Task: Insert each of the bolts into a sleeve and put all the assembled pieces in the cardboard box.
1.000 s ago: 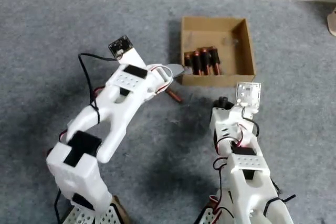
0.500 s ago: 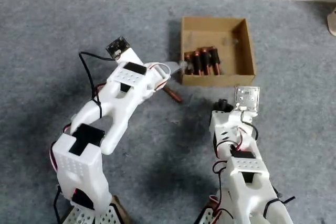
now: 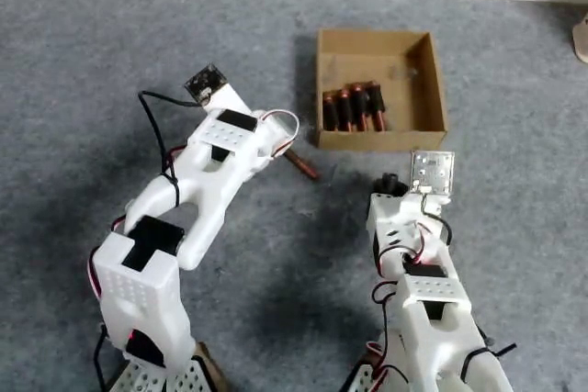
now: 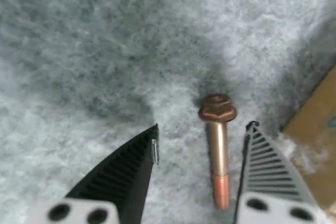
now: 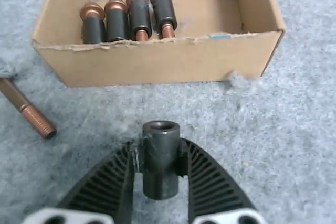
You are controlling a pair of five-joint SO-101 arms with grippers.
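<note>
Our left tool, fingers apart, straddles the bolt along its length; our right tool clamps a sleeve.

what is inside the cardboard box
Four assembled pieces, copper bolts in black sleeves, lie side by side in the cardboard box by its near wall. That wall hides some lower ends in the right wrist view.

White left arm and right arm show black servos, red and black cables, ribbed black fingers.
</note>
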